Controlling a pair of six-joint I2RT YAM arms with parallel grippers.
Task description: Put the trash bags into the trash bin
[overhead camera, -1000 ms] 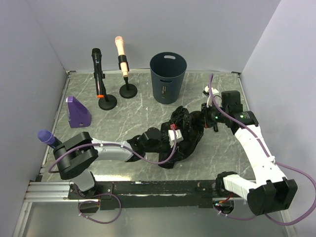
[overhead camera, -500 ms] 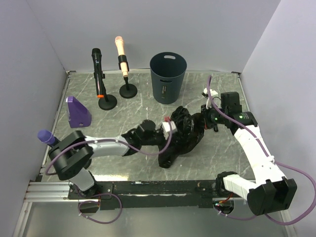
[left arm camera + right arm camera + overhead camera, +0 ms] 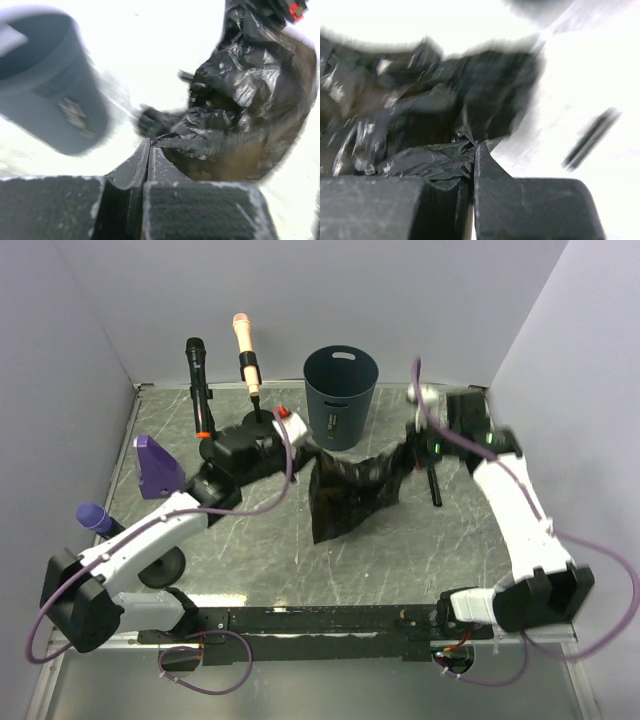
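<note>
A crumpled black trash bag (image 3: 345,490) hangs stretched between my two grippers, lifted off the table just in front of the dark blue-grey trash bin (image 3: 341,397). My left gripper (image 3: 305,452) is shut on the bag's left edge (image 3: 225,125); the bin shows blurred at the upper left of the left wrist view (image 3: 50,90). My right gripper (image 3: 410,452) is shut on the bag's right corner, with bag film pinched between the jaws (image 3: 430,135). The bag's lower end dangles toward the table.
Two microphones on round black bases stand at the back left, a black one (image 3: 197,370) and a peach one (image 3: 244,350). A purple wedge (image 3: 157,466) and a purple-headed microphone (image 3: 95,518) lie at the left. A thin black rod (image 3: 433,483) lies under my right arm.
Both grippers rose and moved back toward the bin, pulling apart. The bag went from hanging bunched from my right gripper to hanging stretched in the air.
</note>
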